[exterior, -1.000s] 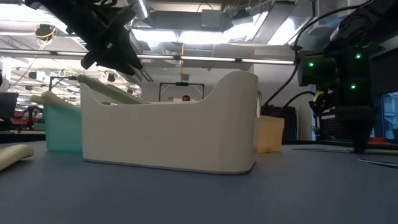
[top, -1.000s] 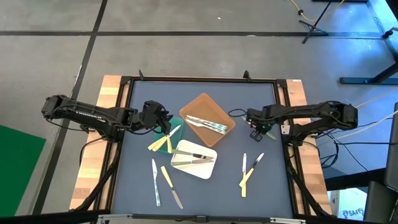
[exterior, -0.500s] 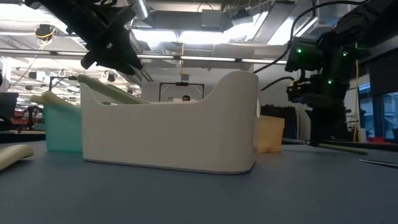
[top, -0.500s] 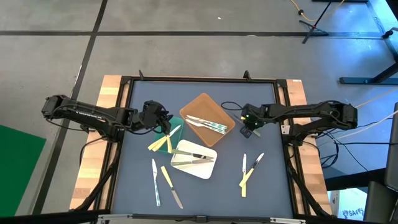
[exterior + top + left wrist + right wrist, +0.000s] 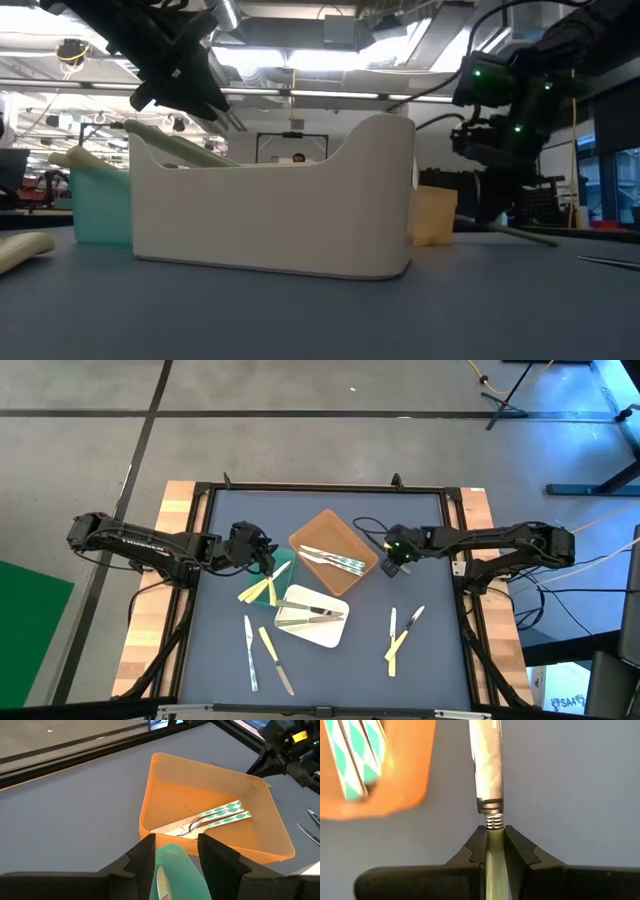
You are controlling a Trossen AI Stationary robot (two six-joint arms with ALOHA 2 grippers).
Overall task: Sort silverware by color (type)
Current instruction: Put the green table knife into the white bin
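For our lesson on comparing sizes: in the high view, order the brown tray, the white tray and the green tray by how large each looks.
1. Brown tray and white tray: the brown one looks larger.
2. Green tray: smallest as seen, though partly hidden.

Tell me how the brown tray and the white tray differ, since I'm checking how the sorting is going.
The brown tray lies toward the table's far side; the white tray lies nearer the middle, just in front of it. The brown tray holds pieces with green-and-white patterned handles; the white tray holds plainer, paler pieces. The right gripper, shut on a pale green-handled knife, is beside the brown tray, not the white. Both are shallow and hold only a few pieces.
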